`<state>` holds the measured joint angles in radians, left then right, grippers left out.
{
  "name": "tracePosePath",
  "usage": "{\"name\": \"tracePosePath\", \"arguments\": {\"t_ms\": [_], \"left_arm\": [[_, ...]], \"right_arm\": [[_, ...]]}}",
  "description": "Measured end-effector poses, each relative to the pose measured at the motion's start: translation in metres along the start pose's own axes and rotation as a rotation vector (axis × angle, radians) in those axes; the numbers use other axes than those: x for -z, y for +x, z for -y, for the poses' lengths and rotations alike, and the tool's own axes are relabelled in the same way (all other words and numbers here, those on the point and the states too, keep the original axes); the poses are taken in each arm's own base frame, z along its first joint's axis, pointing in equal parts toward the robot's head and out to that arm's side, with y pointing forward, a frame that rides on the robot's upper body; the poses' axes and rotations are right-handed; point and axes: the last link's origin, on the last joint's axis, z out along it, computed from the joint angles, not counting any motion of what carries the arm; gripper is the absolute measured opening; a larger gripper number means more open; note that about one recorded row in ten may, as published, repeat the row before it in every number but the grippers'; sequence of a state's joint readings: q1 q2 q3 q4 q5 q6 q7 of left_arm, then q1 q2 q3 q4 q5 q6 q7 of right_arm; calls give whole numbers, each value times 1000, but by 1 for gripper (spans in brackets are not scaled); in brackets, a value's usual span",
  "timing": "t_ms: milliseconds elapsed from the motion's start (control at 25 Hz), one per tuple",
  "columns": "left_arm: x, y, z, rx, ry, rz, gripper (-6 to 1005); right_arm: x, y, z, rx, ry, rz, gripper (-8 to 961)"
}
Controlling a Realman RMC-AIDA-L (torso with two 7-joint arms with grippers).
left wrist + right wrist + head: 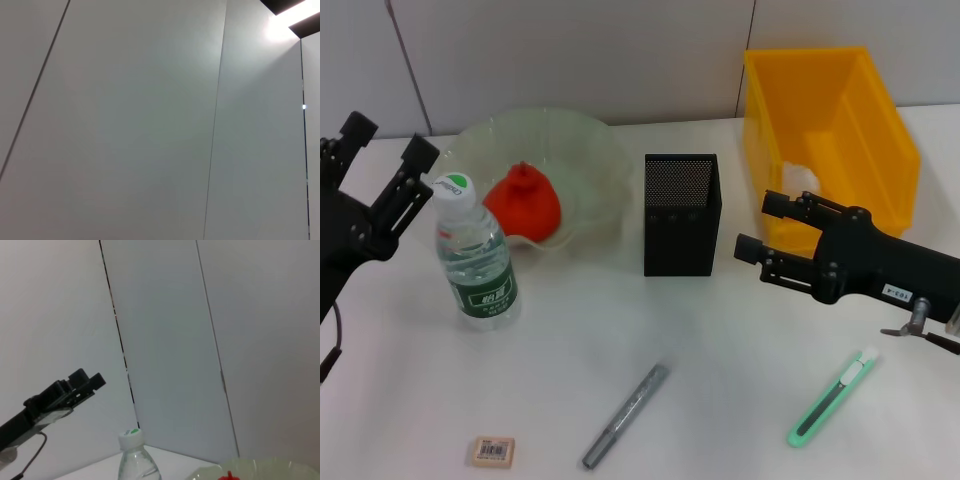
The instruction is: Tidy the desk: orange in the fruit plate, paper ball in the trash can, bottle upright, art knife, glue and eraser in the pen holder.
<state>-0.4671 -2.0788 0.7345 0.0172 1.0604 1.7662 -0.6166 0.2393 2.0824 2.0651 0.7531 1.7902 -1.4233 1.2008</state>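
Observation:
The orange (523, 205) lies in the pale green fruit plate (582, 128) at the back left. In front of the plate the bottle (475, 256) stands upright. My left gripper (388, 140) hangs open and empty just left of its cap. The black mesh pen holder (682, 213) stands mid-table. My right gripper (760, 225) is open and empty between the holder and the yellow trash can (830, 140), where a white paper ball (800, 178) shows inside. Near the front lie the eraser (492, 451), the grey glue (625, 415) and the mint-green art knife (832, 397).
The right wrist view shows the bottle cap (131, 436), the orange's knob (229, 475), the plate's rim (260, 467) and my left gripper (65, 390) against the wall. The left wrist view shows only grey wall panels (150, 125) and a bright ceiling light.

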Motion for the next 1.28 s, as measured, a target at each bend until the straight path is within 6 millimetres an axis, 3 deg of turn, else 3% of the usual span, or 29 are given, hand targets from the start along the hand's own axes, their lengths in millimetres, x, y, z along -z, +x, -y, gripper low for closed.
{"name": "tracePosePath", "arguments": {"t_ms": [80, 160, 320, 360, 480, 720, 840, 960, 1120, 1280], "left_arm": [[0, 0, 0, 0, 0, 0, 808], [15, -1, -1, -10, 6, 24, 808], [24, -1, -2, -14, 16, 33, 808], [36, -1, -3, -23, 9, 59, 808], [39, -1, -4, -30, -1, 71, 808], [62, -1, -9, -64, 1, 114, 809], [65, -1, -9, -68, 6, 116, 809], [66, -3, -10, -63, 7, 121, 809], [65, -4, -11, -61, 2, 127, 809], [63, -4, -11, -63, -3, 125, 809]], "right_arm": [[2, 1, 0, 4, 1, -2, 768], [4, 3, -1, 7, 4, -9, 769], [8, 4, 0, 28, 14, -11, 769], [12, 8, -1, 46, 18, -21, 769], [15, 11, -2, 55, 15, -44, 769], [45, 22, 8, 57, 89, -109, 769], [73, 26, 14, 30, 197, -93, 769], [87, 26, 13, 17, 213, -95, 768], [94, 25, 12, -20, 176, -177, 768], [94, 17, 14, -56, 136, -385, 768]]}}
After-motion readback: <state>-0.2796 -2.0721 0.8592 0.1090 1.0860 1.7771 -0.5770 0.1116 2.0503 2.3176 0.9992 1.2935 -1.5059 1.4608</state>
